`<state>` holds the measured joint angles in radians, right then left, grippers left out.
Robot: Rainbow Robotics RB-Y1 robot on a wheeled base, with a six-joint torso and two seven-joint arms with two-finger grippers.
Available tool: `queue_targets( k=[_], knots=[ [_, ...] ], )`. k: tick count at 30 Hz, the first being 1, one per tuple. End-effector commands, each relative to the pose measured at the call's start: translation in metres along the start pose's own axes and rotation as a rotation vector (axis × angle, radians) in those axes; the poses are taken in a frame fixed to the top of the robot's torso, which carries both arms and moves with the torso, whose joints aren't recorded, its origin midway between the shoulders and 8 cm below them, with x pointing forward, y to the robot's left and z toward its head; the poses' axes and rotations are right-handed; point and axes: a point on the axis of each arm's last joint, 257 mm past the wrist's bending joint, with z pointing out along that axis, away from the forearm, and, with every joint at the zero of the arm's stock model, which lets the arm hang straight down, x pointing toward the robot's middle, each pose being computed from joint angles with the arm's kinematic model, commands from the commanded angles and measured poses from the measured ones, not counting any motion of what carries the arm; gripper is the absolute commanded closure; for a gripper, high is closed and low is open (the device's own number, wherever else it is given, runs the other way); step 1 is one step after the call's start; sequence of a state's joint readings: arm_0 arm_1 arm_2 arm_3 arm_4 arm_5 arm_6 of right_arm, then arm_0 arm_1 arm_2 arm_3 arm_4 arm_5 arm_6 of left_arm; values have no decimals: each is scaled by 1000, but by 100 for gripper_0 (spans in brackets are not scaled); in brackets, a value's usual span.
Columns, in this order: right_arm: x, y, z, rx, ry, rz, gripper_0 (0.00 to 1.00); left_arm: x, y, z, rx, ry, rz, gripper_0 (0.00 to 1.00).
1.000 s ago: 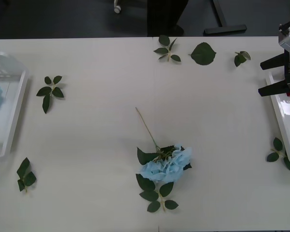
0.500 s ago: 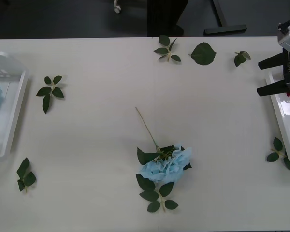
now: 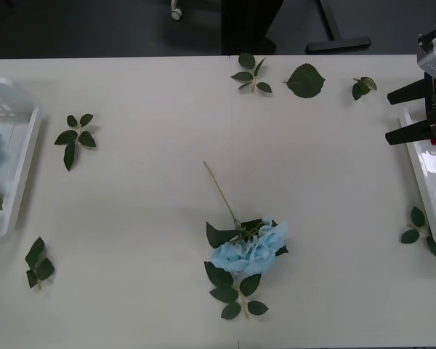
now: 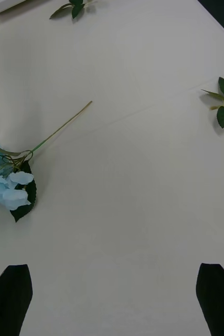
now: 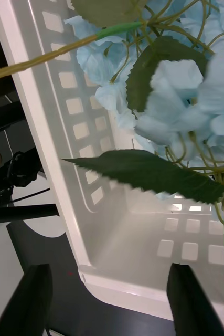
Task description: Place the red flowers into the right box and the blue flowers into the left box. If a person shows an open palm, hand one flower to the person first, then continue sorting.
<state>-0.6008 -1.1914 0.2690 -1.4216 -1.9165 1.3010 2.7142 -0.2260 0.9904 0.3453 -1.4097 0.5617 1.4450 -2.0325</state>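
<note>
A broad white counter (image 3: 152,218) spans the scene; beyond its far edge lie a dark floor, a chair caster and black furniture legs. One pale sky-blue hydrangea flower with a thin green stem (image 3: 248,247) lies near the counter's middle, stem pointing far-left. More blue hydrangea heads (image 5: 195,94) rest inside the shallow white plastic left tray with a slotted wall (image 3: 14,182) at the left edge; their number cannot be counted. The shallow white right tray (image 3: 429,182) sits at the right edge. Seven loose green leaf sprigs (image 3: 75,136) lie scattered: three along the far edge, two at left, one by the right tray, one beside the central flower. The right gripper (image 4: 112,299) hovers over the right tray's far end, jaws wide and empty. The left gripper (image 5: 109,299) hangs over the left tray, jaws wide, close to the flowers.
</note>
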Motion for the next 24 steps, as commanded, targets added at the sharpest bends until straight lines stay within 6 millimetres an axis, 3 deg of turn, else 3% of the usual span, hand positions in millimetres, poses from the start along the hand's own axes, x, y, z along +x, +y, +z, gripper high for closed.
queue_targets(
  k=[1, 9, 15, 20, 24],
  knots=[
    [1, 2, -11, 5, 18, -4, 9, -2, 28, -19, -17, -40, 0, 0],
    [0, 4, -5, -3, 11, -5, 9, -24, 5, -46, 142, -146, -83, 0],
    [0, 4, -3, -4, 8, -4, 9, -54, -27, -70, 210, -206, -132, 0],
    [0, 5, -3, -5, 9, -4, 9, -88, -68, -94, 154, -258, -4, 0],
    [1, 4, -4, -3, 10, -4, 9, -109, -105, -107, -13, -268, 255, 0]
  ],
)
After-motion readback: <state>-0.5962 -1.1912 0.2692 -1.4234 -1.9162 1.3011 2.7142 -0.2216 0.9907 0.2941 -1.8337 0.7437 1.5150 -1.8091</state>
